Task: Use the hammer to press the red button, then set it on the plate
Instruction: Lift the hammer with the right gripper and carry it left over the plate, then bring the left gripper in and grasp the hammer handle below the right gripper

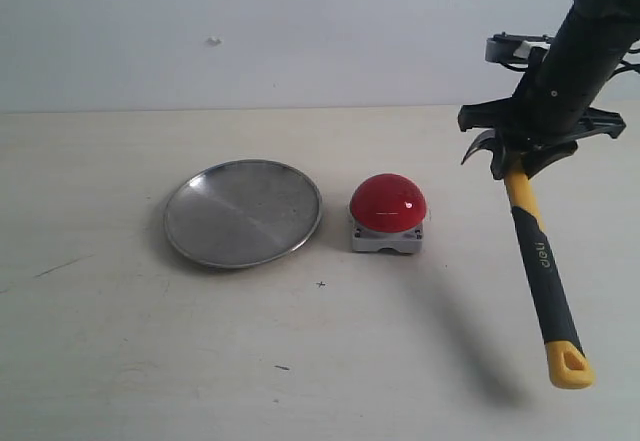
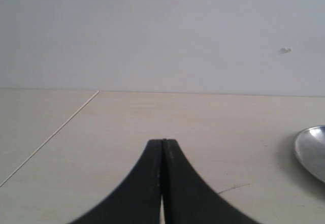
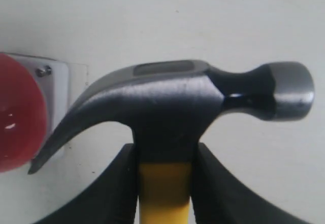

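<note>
Exterior view gives you the right pincer [image 1: 522,161] clamped on the hammer [image 1: 541,261] just under its head. The handle reaches toward the camera with the yellow loop nearest, clear of the surface [image 1: 150,361]. It hangs right of the red button [image 1: 388,203], claw toward the dome, not touching. Your plate [image 1: 243,213] lies just left of the button. Left wrist view shows the left pincer [image 2: 162,145] clenched on nothing.
</note>
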Available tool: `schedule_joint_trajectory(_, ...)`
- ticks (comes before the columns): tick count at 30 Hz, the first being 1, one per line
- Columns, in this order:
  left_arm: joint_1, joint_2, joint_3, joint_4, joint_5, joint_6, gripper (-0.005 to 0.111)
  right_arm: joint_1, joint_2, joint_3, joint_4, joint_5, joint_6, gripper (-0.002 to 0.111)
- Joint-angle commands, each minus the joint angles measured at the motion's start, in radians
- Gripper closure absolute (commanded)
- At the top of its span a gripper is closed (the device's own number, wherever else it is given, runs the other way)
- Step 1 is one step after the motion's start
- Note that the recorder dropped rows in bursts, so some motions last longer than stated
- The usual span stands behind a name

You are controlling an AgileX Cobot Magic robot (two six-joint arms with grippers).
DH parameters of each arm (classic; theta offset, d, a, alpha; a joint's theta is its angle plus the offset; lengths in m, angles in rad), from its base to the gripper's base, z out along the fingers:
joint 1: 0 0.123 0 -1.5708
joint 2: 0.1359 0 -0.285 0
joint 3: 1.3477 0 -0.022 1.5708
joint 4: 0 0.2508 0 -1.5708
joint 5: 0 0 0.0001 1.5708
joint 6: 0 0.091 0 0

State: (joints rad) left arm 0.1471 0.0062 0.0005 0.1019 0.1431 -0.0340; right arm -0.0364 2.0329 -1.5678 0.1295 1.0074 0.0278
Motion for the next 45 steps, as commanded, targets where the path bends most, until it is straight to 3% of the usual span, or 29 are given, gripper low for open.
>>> schedule_joint_trajectory(1, 0.004, -0.006, 0.0, -0.006, -0.001, -0.002, 0.107, 0.002, -0.022, -0.056, 0.113, 0.04, -0.056, 0.108)
schedule_joint_trajectory(15, 0.004, -0.006, 0.0, -0.006, -0.001, -0.002, 0.107, 0.093, -0.034, -0.068, 0.416, 0.009, -0.224, 0.108)
schedule_joint_trajectory(33, 0.004, -0.006, 0.0, -0.006, -0.001, -0.002, 0.107, 0.134, -0.034, -0.064, 0.88, -0.026, -0.476, 0.108)
schedule_joint_trajectory(37, 0.004, -0.006, 0.0, 0.019, -0.076, 0.041, 0.107, 0.177, -0.032, -0.064, 0.908, -0.086, -0.482, 0.108)
schedule_joint_trajectory(41, 0.004, -0.006, 0.0, 0.01, -0.143, -0.061, 0.107, 0.216, -0.032, -0.064, 0.991, -0.113, -0.536, 0.108)
schedule_joint_trajectory(45, 0.002, -0.006, 0.0, 0.01, -0.143, -0.36, 0.107, 0.266, -0.03, -0.064, 1.026, -0.16, -0.551, 0.108)
